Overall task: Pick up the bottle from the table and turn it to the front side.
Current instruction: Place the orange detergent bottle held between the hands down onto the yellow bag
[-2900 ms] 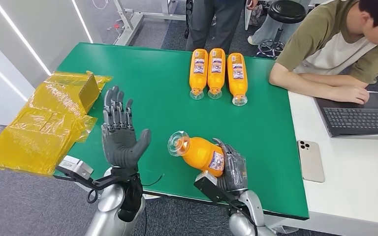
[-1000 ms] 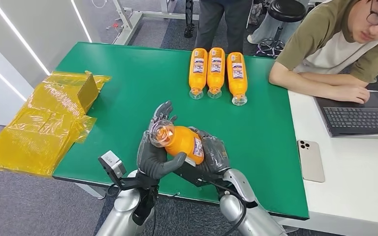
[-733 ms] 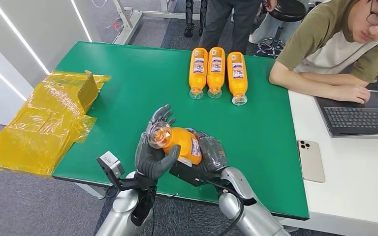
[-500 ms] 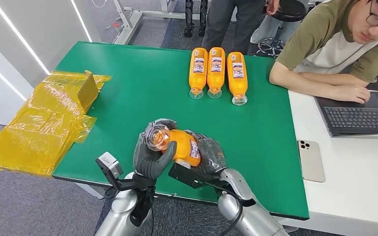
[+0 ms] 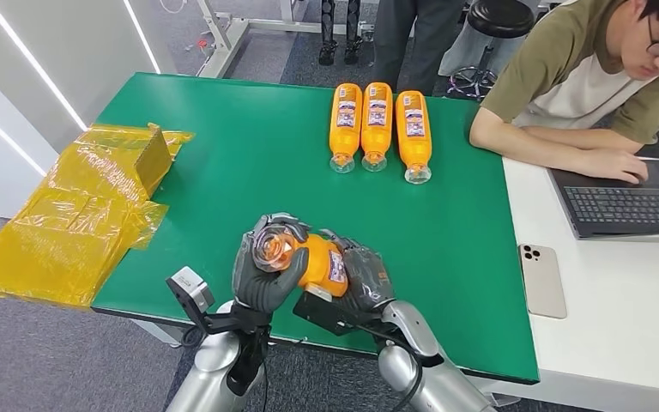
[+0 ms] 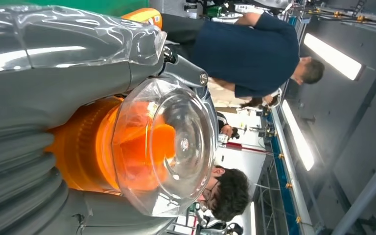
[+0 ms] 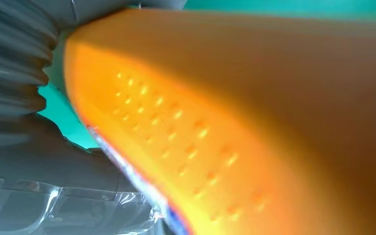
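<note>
Left hand [image 5: 262, 273], right hand [image 5: 362, 279]; only the left clasped

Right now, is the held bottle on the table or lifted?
Lifted: the left robot hand grips the bottle above the table while the right robot hand lets go.

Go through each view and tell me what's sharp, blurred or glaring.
Head view: evenly lit and sharp, bottle and both hands clear. Left wrist view: the bottle's clear cap is in focus with bright reflections, and ceiling light strips glare behind it. Right wrist view: the bottle is too close, so its orange surface is soft and blurred.
</note>
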Robot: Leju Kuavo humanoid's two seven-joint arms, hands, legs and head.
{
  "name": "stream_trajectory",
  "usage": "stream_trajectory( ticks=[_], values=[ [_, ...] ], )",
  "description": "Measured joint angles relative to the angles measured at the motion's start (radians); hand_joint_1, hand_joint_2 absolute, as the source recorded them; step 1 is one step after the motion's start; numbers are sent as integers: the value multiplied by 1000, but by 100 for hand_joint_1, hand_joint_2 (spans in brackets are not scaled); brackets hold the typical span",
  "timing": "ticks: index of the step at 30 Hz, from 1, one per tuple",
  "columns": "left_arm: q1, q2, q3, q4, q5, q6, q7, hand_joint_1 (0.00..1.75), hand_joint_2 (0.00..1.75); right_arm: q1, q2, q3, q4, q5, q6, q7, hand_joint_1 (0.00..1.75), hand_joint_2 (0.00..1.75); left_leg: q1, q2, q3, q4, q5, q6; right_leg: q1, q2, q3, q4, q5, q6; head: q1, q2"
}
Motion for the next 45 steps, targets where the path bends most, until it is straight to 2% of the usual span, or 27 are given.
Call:
stream_trajectory(
  ticks=[5, 9, 15, 19, 21, 25, 26, 29, 32, 34, 37, 41, 45],
  values=[
    [-1, 0, -2, 0, 19, 8, -6, 175, 175, 64, 18, -1, -76, -108, -149, -98, 0, 175, 0, 0, 0, 0, 0, 0, 0, 0, 0, 0, 0, 0, 0, 0],
    [-1, -1, -2, 0, 37, 55, -9, 175, 175, 113, 37, -5, -162, -202, -249, -173, 0, 175, 0, 0, 0, 0, 0, 0, 0, 0, 0, 0, 0, 0, 0, 0],
    [2, 0, -2, -39, 20, 210, -25, 175, 175, 185, 59, -5, -287, -317, -363, -274, 0, 175, 0, 0, 0, 0, 0, 0, 0, 0, 0, 0, 0, 0, 0, 0],
    [5, 5, 2, -113, -76, 348, -24, 175, 175, 230, 73, -4, -354, -373, -385, -353, 0, 175, 0, 0, -1, 0, 0, 0, 0, 0, 0, 0, 0, 0, 0, 0],
    [1, 9, 10, -150, -183, 446, -14, 175, 175, 248, 79, -7, -386, -384, -386, -392, 0, 175, 0, 0, -1, 0, 0, 0, 0, 0, 0, 0, 0, 0, 0, 0],
    [-17, 21, 45, -192, -512, 745, 52, 175, 175, 270, 85, -24, -444, -409, -386, -416, 0, 175, 0, 0, -1, 0, 0, 0, 0, 0, 0, 0, 0, 0, 0, 0],
    [-24, 27, 60, -197, -590, 795, 67, 175, 175, 274, 86, -29, -454, -426, -386, -417, 0, 175, 0, 0, -1, 0, 0, 0, 0, 0, 0, 0, 0, 0, 0, 0],
    [-45, 37, 147, -203, -880, 846, 85, 175, 175, 285, 88, -40, -470, -477, -386, -419, 0, 175, 0, 0, -1, 0, 0, -1, 0, 0, 0, 1, 0, 0, 0, 0],
    [-83, 48, 284, -204, -1215, 850, 114, 175, 175, 296, 91, -57, -483, -514, -386, -420, 0, 175, 0, 1, 0, -1, 1, -1, 0, 1, 0, 2, 0, 0, 1, 0],
    [-119, 77, 347, -194, -1343, 850, 174, 175, 175, 304, 94, -70, -497, -524, -386, -420, 0, 175, 0, 2, 0, -1, 1, -1, 0, 2, -1, 2, 0, -1, 1, 0],
    [-179, 158, 379, -138, -1457, 850, 286, 175, 175, 315, 96, -86, -525, -522, -386, -420, 0, 175, 1, 2, 0, -1, 1, -2, 0, 2, -1, 2, 0, -1, 1, 0],
    [-276, 270, 365, 9, -1516, 850, 367, 175, 175, 331, 101, -108, -571, -503, -386, -420, 0, 175, 1, 2, 0, -1, 2, -3, 0, 2, -2, 3, 1, -1, 1, 0],
    [-381, 347, 311, 237, -1564, 850, 413, 175, 175, 347, 106, -131, -633, -485, -386, -421, 0, 175, 1, 2, 0, -1, 2, -4, 0, 3, -1, 3, 1, -2, 1, 0]
  ],
)
